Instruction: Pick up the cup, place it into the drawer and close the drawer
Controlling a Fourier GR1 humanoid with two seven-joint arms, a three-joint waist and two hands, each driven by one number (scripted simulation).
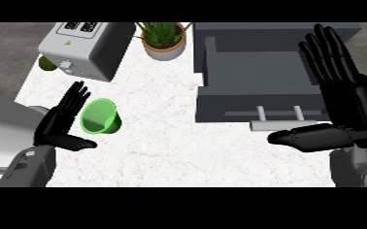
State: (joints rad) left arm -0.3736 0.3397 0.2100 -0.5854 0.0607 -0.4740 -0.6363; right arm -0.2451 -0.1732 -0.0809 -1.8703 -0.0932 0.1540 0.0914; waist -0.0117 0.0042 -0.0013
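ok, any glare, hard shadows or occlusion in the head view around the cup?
Head view: flat, even light, no glare on the counter; the green cup is fully visible beside the open left hand, no hard shadow under it; the right hand overlaps the open drawer at its right edge.

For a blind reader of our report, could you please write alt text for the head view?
A green cup stands upright on the white counter beside the open left hand. The open right hand hangs by an open grey drawer. A toaster and potted plant stand behind.
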